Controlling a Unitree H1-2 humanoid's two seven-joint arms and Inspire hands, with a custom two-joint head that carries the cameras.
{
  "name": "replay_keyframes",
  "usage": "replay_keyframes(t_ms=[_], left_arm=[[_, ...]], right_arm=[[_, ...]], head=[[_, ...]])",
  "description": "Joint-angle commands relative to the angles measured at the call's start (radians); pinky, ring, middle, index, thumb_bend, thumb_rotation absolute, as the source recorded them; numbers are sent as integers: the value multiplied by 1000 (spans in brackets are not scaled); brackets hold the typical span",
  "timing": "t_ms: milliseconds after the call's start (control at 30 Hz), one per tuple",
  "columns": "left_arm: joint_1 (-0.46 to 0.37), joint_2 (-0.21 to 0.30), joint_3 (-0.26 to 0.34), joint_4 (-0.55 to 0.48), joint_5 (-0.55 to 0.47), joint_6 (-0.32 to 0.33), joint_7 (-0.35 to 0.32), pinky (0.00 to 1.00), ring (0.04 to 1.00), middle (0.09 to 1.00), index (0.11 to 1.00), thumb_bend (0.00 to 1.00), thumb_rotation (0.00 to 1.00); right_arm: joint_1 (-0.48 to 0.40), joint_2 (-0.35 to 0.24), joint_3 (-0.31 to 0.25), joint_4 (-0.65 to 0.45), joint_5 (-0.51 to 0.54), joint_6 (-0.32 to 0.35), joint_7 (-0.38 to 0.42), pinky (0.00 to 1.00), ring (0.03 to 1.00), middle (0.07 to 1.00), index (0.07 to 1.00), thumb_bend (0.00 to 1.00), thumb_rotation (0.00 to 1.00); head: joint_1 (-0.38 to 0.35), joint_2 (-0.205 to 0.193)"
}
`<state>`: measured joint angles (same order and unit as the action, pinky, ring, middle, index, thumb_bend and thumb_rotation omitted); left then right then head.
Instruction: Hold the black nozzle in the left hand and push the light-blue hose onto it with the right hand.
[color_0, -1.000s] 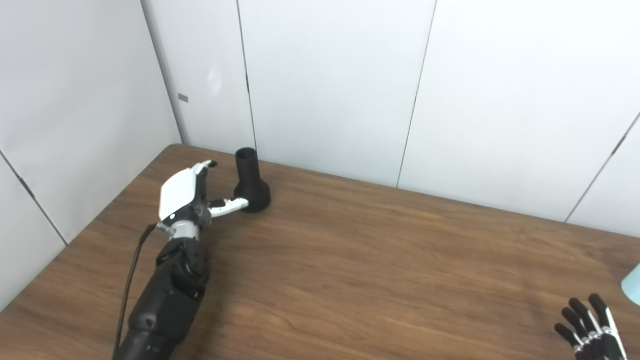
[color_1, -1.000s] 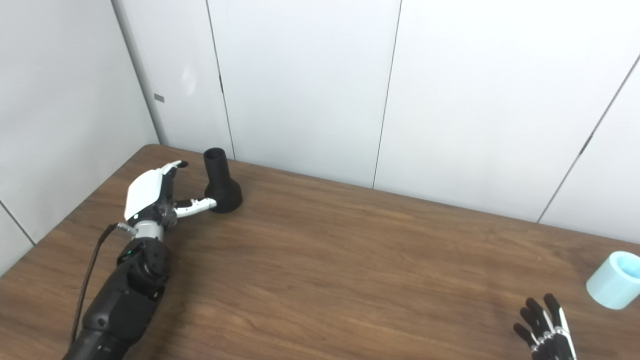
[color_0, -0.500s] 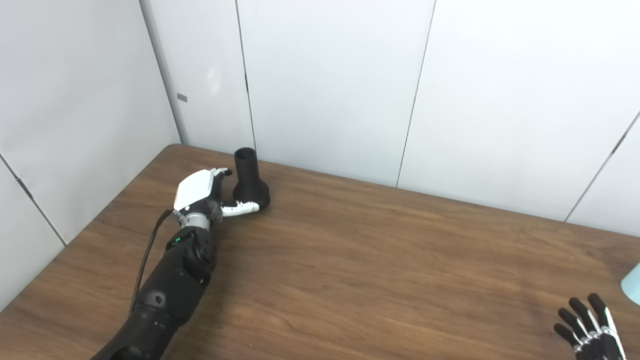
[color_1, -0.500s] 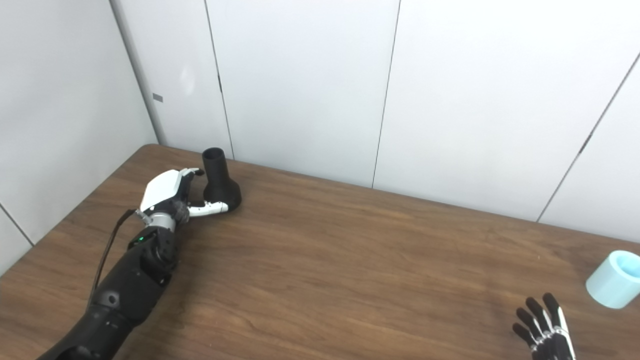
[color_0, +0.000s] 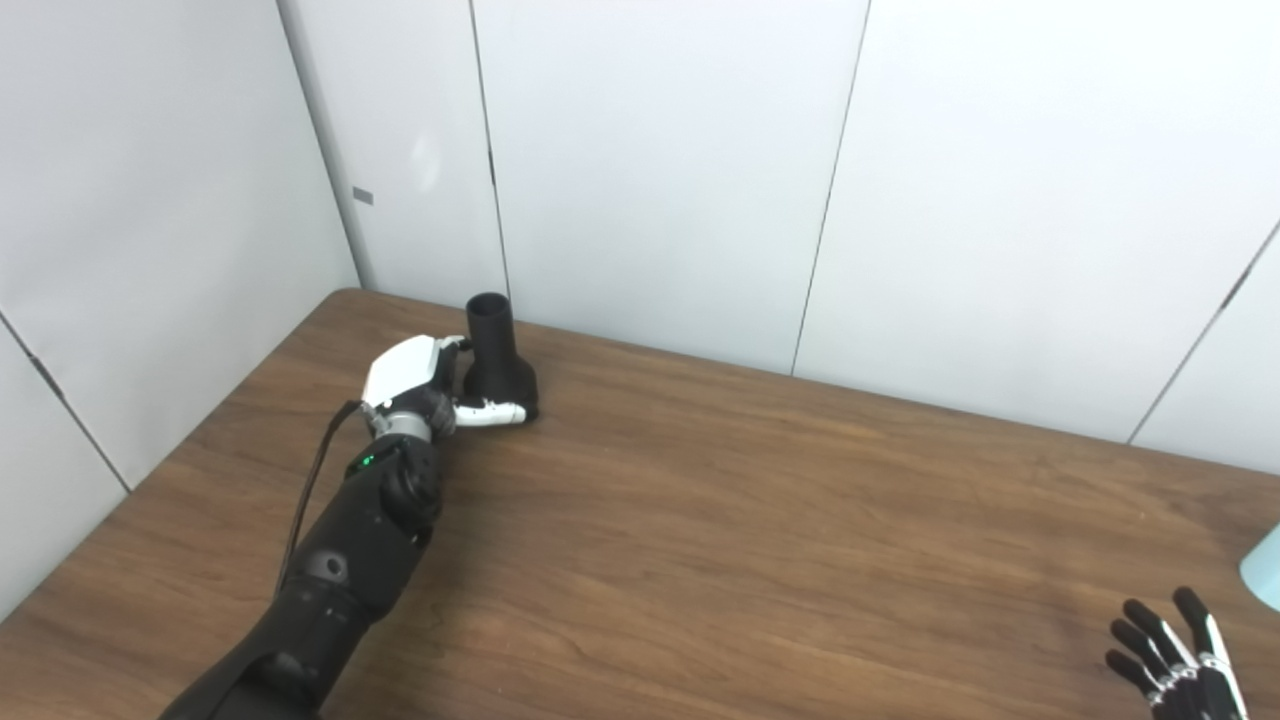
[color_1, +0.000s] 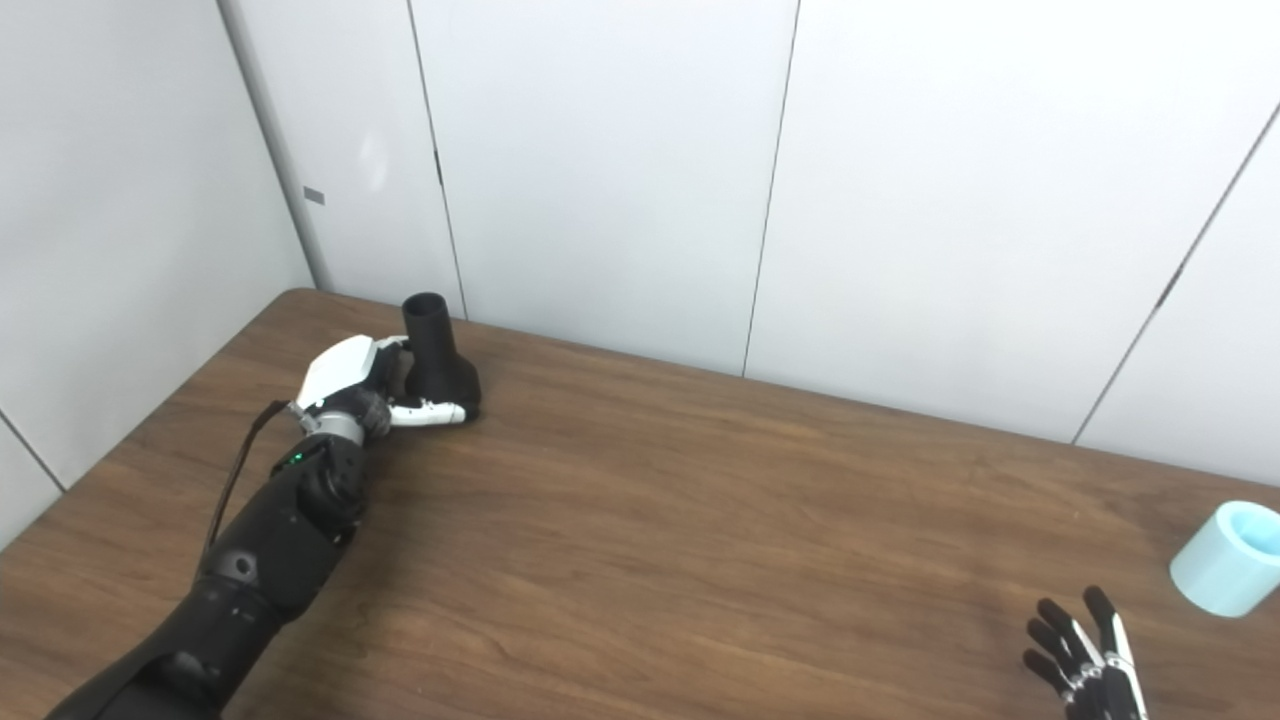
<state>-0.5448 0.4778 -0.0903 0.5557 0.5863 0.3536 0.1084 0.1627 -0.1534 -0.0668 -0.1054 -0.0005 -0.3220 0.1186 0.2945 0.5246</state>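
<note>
Nozzle (color_0: 497, 355) now against left robot hand (color_0: 425, 380)

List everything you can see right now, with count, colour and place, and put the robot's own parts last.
nozzle: one, black, upright on its wide base at the far left of the table.
hose: one short piece, light blue, near the table's right edge, open end facing up and right.
table: one, brown wood grain, fills the lower picture.
wall panels: white, behind and left of the table.
left hand: one, white back, against the nozzle's base, thumb across the front; a firm hold is not clear.
right hand: one, black, fingers spread, low at the near right, apart from the hose, holding nothing.
</note>
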Motion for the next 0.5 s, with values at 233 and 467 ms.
replay_keyframes(t_ms=[233,467], left_arm=[[-62,17,-17,26,-8,-41,41,1000,966,914,839,993,503],[-79,7,-30,76,-19,-51,54,1000,970,912,827,984,487]], right_arm=[[83,66,28,73,-20,2,-31,859,873,899,1000,719,1000],[90,71,30,68,-39,-2,-50,896,870,890,1000,706,1000]], head=[[-23,11],[-25,15]])
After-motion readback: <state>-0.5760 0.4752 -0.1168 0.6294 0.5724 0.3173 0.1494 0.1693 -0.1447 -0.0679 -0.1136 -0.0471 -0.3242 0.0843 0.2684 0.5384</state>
